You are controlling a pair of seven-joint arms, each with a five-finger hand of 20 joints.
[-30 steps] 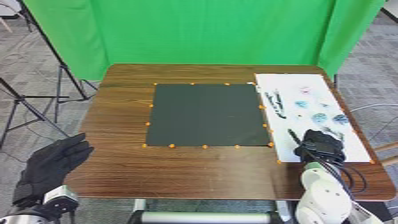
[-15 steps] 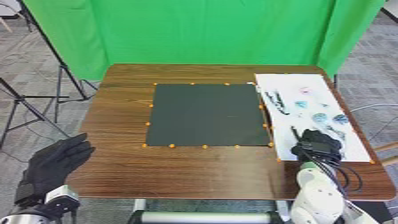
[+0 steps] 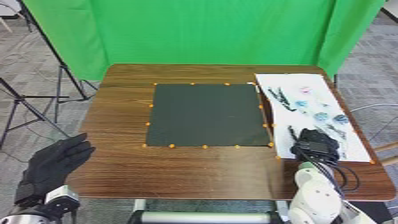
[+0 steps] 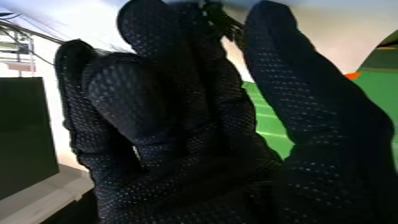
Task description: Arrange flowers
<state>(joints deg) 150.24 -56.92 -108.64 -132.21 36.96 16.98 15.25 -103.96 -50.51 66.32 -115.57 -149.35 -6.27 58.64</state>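
Flowers (image 3: 341, 119), four: one pink, three blue, on white sheet (image 3: 289, 81) right of black square (image 3: 209, 115); right hand (image 3: 316, 144) closed, right of square's near corner; left hand (image 3: 55, 162) open, left of square, nearer.

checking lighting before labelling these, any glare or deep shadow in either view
head view: soft sheen on the near part of the table, darker folds in the green curtain; right wrist view: bright background behind the right hand, its black glove darkest in the creases
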